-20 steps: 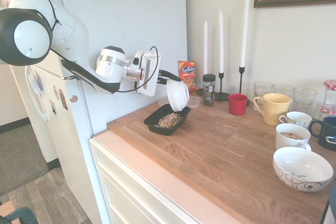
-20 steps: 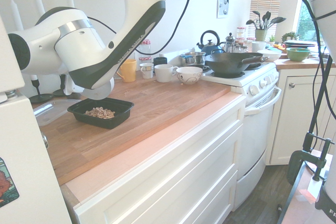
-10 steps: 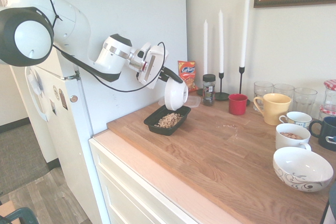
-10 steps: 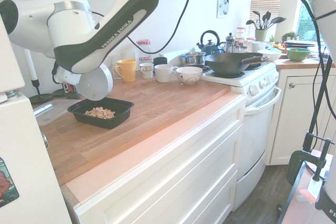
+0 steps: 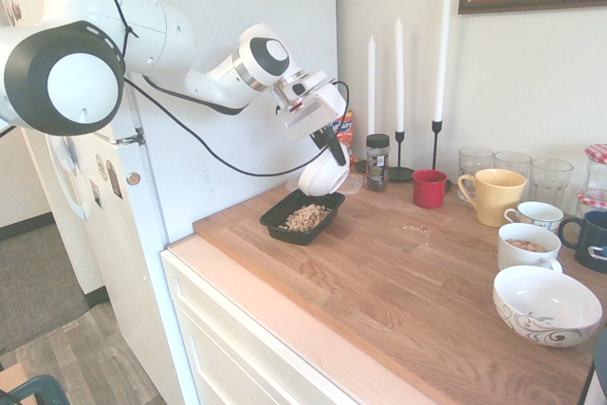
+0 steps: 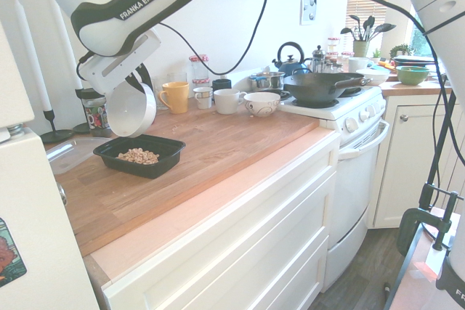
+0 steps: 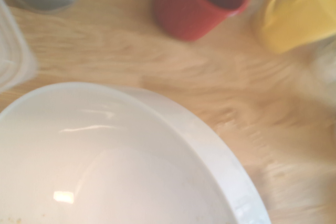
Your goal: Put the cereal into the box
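Your gripper [image 5: 332,151] is clamped on the rim of a white bowl [image 5: 322,175], holding it tilted in the air just above the far end of the box [image 5: 281,225]. From the wrist camera the bowl's inside [image 7: 105,171] reads as bare white, with perhaps a crumb or two at the very bottom edge, so judge it as poured out.

Nearest you on the wooden counter [image 5: 398,282], the box sits close to the counter's corner beside the fridge. The cereal [image 5: 305,217] lies in a loose heap inside it, and the second exterior view shows the same heap [image 6: 138,155] well within the black rim [image 6: 164,157]. That looks like the main job done: the cereal is in the box, and nothing tan is visible on the wood right around it. A faint scatter of crumbs [image 5: 414,230] further along the counter may be stray pieces, but it is too small to tell.

What seems left for you is only to set the bowl down somewhere clear of the box and let go.

Further back stand a dark jar [image 5: 377,160], a red cup [image 5: 429,188] and a yellow mug [image 5: 492,194], with the orange snack bag [image 5: 347,125] partly hidden behind the gripper. Candles [image 5: 398,73] line the wall behind them.
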`<state>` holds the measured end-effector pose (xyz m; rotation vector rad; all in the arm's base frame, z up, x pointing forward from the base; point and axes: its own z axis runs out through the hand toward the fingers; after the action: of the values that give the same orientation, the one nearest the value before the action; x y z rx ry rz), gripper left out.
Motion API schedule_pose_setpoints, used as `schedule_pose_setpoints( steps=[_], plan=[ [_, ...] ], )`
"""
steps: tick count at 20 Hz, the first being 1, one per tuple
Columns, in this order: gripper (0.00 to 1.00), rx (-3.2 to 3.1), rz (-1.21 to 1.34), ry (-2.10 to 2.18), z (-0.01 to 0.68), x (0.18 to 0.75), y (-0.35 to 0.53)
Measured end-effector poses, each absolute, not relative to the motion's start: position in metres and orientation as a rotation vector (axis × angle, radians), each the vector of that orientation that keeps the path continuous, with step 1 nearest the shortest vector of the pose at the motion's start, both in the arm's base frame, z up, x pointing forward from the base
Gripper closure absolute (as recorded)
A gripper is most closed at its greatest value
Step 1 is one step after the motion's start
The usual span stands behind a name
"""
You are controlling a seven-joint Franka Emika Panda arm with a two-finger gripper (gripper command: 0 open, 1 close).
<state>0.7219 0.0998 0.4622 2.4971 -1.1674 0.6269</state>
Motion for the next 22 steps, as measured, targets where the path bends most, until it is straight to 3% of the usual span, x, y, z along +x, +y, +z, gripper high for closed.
schedule_pose_setpoints(
  steps=[8,22],
  plan=[
    [1.00,2.653,0.408,-1.460,0.474,0.745,0.023],
    [1.00,2.719,0.364,-1.707,0.428,0.748,-0.113]
  ],
)
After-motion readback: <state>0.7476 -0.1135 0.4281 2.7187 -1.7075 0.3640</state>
